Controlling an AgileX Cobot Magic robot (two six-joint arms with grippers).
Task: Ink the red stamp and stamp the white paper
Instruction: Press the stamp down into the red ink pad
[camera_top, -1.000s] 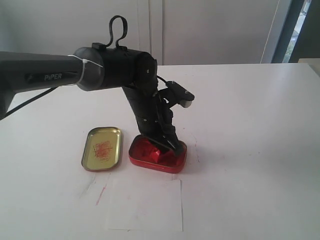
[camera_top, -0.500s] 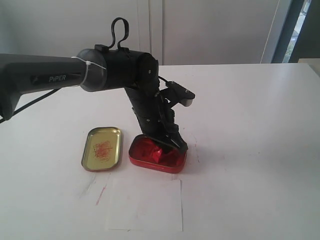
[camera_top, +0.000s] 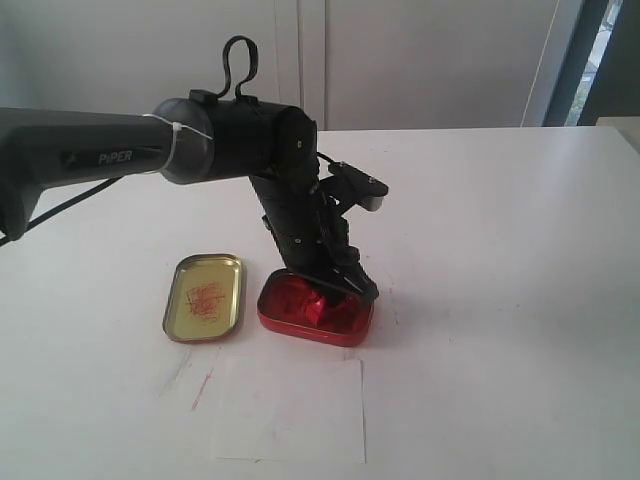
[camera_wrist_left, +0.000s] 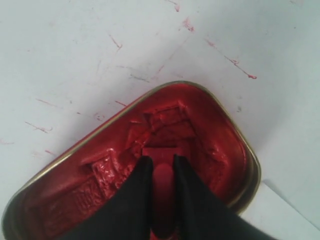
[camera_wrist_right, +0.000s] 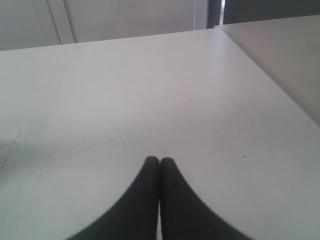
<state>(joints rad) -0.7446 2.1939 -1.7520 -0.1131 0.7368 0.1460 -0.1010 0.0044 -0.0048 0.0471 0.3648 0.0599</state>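
My left gripper (camera_wrist_left: 161, 159) (camera_top: 338, 288) is shut on the red stamp (camera_wrist_left: 162, 180), gripping its knob handle. The stamp's block end rests down in the red ink of the ink-filled tin (camera_wrist_left: 210, 135) (camera_top: 290, 305). In the exterior view the stamp is hard to tell apart from the ink. The white paper (camera_top: 290, 408) lies flat on the table just in front of the tin; one corner (camera_wrist_left: 280, 212) shows in the left wrist view. My right gripper (camera_wrist_right: 160, 161) is shut and empty over bare white table, and it does not show in the exterior view.
A gold tin lid (camera_top: 204, 296) with red smears lies open side up, left of the ink tin. Red ink streaks (camera_wrist_left: 235, 62) mark the tabletop around the tin. The table's right edge (camera_wrist_right: 280, 85) runs beside my right gripper.
The left arm has lowered slightly over the ink tin, with the stamp still held. Tin, lid and paper have not moved.
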